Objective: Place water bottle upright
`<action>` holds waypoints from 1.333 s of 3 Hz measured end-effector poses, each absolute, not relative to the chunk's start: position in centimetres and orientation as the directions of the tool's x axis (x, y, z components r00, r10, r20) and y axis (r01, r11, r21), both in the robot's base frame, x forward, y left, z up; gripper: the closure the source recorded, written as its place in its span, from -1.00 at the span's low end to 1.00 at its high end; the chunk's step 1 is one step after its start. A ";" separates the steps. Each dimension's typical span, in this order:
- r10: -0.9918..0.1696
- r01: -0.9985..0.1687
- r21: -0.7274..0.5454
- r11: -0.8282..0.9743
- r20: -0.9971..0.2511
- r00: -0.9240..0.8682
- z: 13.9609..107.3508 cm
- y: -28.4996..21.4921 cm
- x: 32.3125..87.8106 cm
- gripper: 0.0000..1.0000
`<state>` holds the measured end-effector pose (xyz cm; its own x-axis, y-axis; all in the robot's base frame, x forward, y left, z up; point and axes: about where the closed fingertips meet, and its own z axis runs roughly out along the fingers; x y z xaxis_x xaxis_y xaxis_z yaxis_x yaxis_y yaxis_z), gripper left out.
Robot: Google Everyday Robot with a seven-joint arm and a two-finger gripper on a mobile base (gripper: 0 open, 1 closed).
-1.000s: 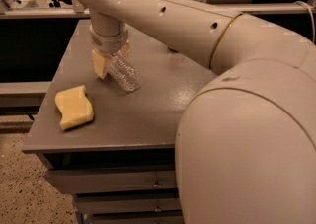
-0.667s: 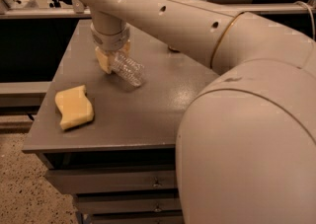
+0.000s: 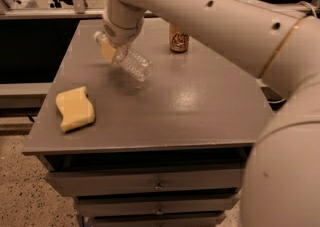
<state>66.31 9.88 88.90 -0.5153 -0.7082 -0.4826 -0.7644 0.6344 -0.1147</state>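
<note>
Since the earlier frame, the end effector (image 3: 111, 46) has risen and carried the water bottle (image 3: 131, 62) up with it. The arm (image 3: 200, 6) has also shifted enough to uncover a can (image 3: 178, 38) standing near the far edge of the surface (image 3: 190, 106).

The end effector is over the far-left part of the surface, closed on the bottle's neck end, with one yellow finger pad (image 3: 106, 51) visible against the clear plastic. The bottle appears to be clear of the surface, judging by the shadow beneath it.

Key relation: the bottle's long axis is tilted, not vertical. The white cap (image 3: 98, 36) is the high end, toward the far-left corner. The base is the low end and hangs below and to the right of the end effector, pointing toward the middle of the surface.

Judgement: the base needs to be swung under the cap before lowering. If the bottle is set down at this tilt, it would likely tip over.

A yellow sponge (image 3: 75, 108) lies near the front-left corner, well apart from the bottle.
</note>
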 end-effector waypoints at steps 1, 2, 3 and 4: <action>-0.619 -0.832 -0.040 0.553 -0.688 -0.379 91.3 9.3 63.9 1.00; -0.474 -0.859 0.007 0.512 -0.832 -0.289 93.6 10.1 63.2 1.00; -0.264 -0.863 0.075 0.500 -0.935 -0.235 95.4 9.3 63.4 1.00; -0.224 -0.876 0.059 0.480 -0.956 -0.187 97.3 8.6 61.9 1.00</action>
<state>61.91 8.62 97.25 -0.1869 -0.2244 -0.9564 -0.8756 0.4796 0.0586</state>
